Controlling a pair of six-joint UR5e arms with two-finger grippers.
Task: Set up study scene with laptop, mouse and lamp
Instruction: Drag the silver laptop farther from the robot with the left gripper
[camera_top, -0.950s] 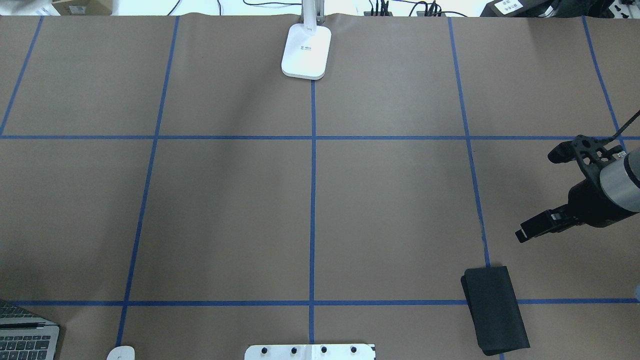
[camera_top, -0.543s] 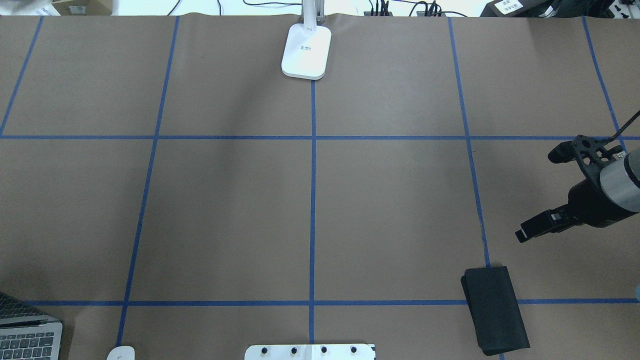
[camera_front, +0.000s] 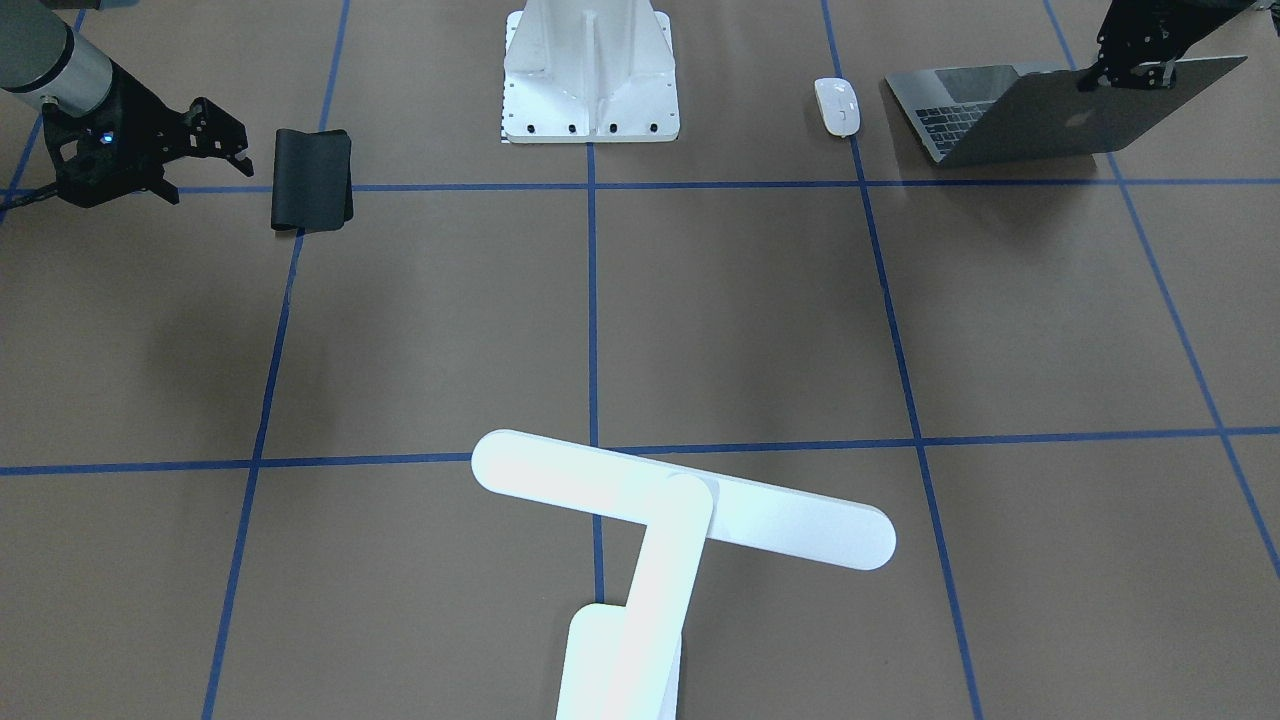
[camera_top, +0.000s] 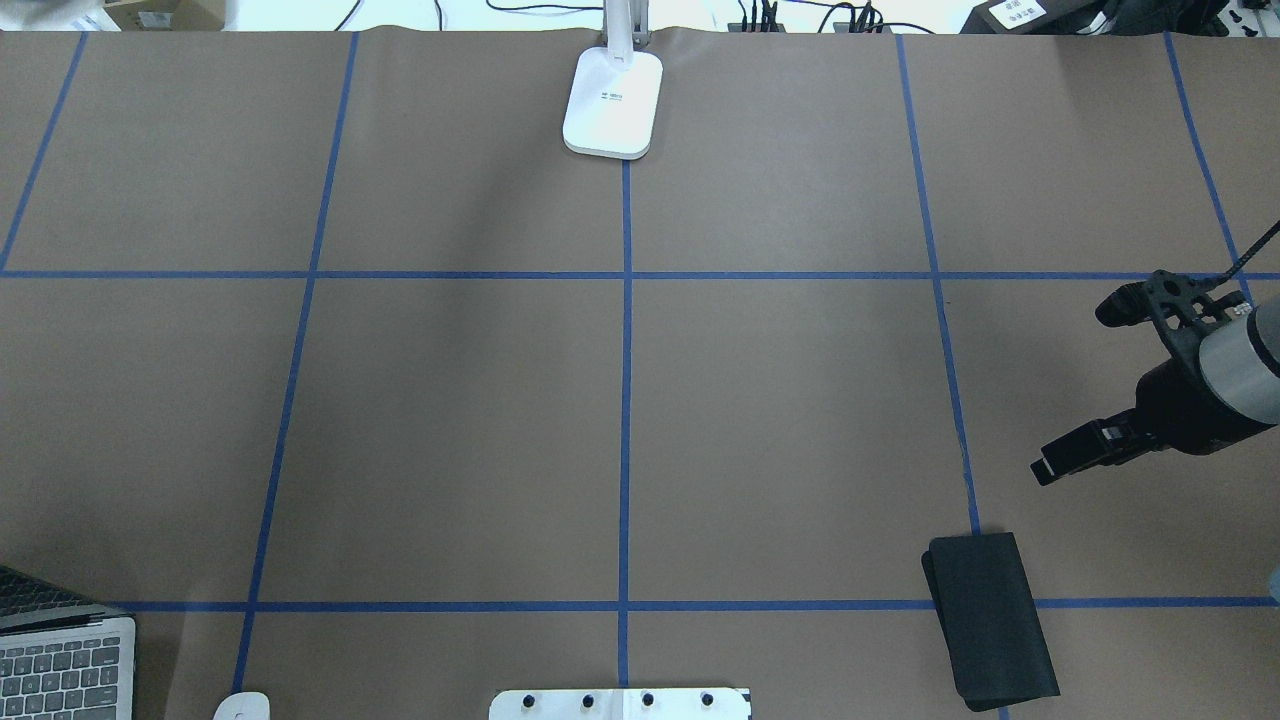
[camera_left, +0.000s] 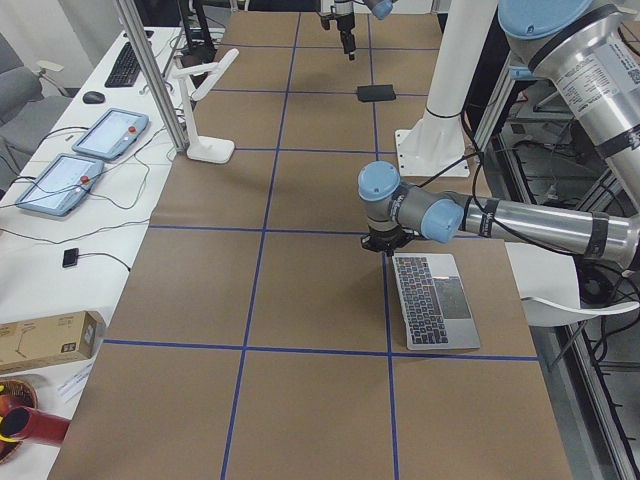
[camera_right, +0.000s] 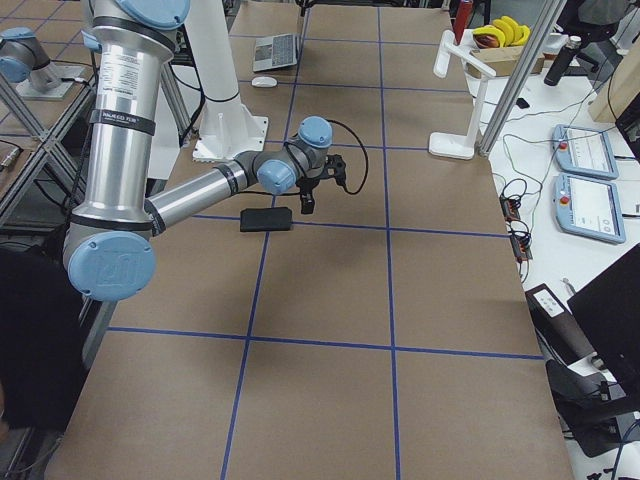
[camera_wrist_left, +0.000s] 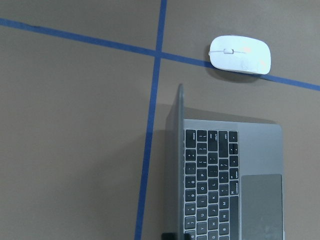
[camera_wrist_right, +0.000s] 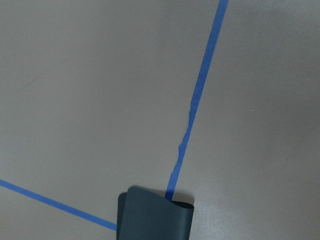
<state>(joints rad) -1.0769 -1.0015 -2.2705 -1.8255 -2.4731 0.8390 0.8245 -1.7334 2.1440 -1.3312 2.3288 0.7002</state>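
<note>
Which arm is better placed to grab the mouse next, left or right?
Left. The left gripper is on the lid of the laptop, and the mouse lies just beside it. The right gripper hangs open near the black pad, across the white pedestal from the mouse.

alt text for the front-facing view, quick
An open grey laptop sits at top right, the left gripper clamped on its lid, a white mouse beside it. A white lamp fills the foreground; the open right gripper hovers near a black pad.
</note>
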